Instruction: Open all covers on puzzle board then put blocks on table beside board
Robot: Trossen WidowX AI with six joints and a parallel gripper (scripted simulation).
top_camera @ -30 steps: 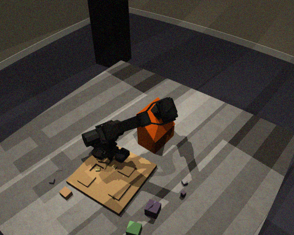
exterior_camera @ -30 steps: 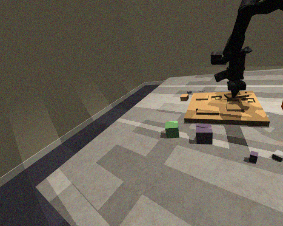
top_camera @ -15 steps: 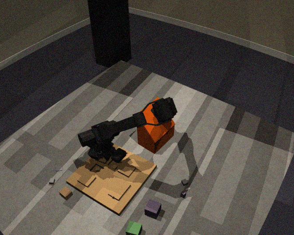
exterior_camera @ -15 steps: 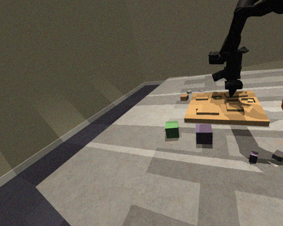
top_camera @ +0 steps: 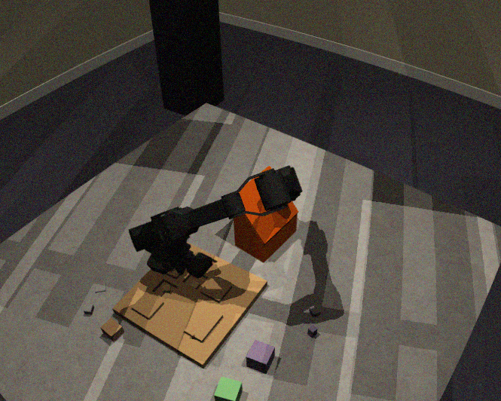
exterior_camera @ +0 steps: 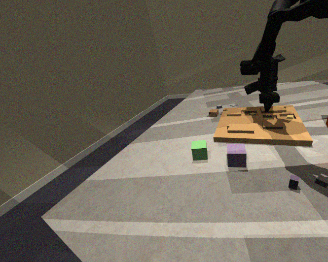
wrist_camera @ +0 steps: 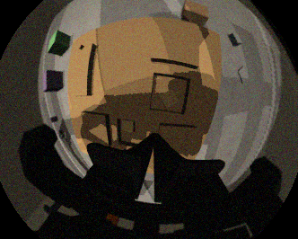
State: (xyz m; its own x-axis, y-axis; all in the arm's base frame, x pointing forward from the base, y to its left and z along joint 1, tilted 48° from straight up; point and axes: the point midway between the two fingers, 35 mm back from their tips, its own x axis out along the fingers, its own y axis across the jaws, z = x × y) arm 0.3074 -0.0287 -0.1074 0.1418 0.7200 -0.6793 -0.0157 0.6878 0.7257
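The wooden puzzle board (top_camera: 169, 329) (exterior_camera: 294, 135) (wrist_camera: 125, 45) carries thin wooden covers. One cover (top_camera: 205, 324) (exterior_camera: 240, 128) is at the front, another (top_camera: 148, 305) (exterior_camera: 234, 113) at the left, another (top_camera: 217, 288) (exterior_camera: 272, 122) at the right. An uncovered square well shows a dim block (exterior_camera: 252, 113) (wrist_camera: 171, 99) inside. A yellowish block (exterior_camera: 290, 116) sits in a well toward the arm. My gripper (exterior_camera: 267, 111) (wrist_camera: 153, 135) is shut and empty, tip down low over the board's back part. Whether it touches a cover, I cannot tell. The arm hides that part in the top view.
A green cube (top_camera: 228, 388) (exterior_camera: 199, 149) (wrist_camera: 59, 43) and a purple cube (top_camera: 261, 355) (exterior_camera: 236, 155) (wrist_camera: 54, 81) stand off the board's front. A brown block (top_camera: 111, 329) (exterior_camera: 213, 113) (wrist_camera: 195, 12) lies by its left corner. Several small dark pieces lie farther out. The orange base (top_camera: 265, 232) stands behind.
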